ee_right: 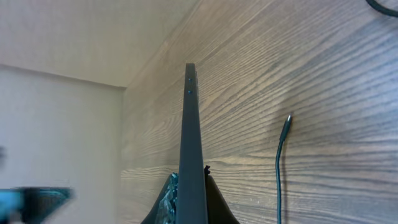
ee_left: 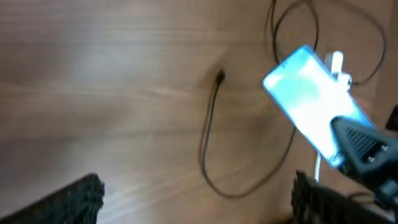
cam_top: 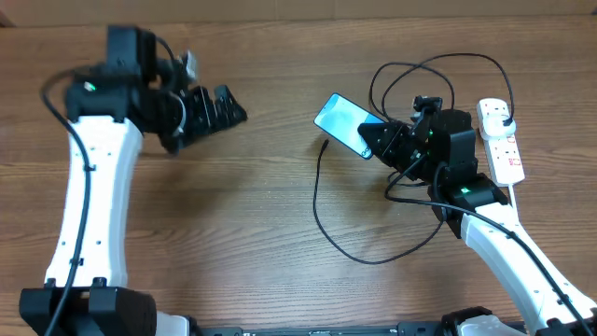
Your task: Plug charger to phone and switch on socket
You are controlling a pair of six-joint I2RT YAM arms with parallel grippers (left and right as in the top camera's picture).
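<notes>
Under me I've got the wooden table (cam_top: pixel 261 215), brown grain running left to right. In the right wrist view its edge gives way to a pale, plain surface (ee_right: pixel 62 124) beyond. Low in that corner there's a blurred teal-and-dark shape (ee_right: pixel 34 200); I can't make it out.

A brown wooden table (cam_top: pixel 233 215) with long, streaky grain fills nearly the whole overhead view. Soft, even light lies on it, showing as a pale sheen in the left wrist view. Past its edge, the right wrist view shows a cream band (ee_right: pixel 74 31) above a whiter patch (ee_right: pixel 62 137) — wall or floor, unclear.
</notes>
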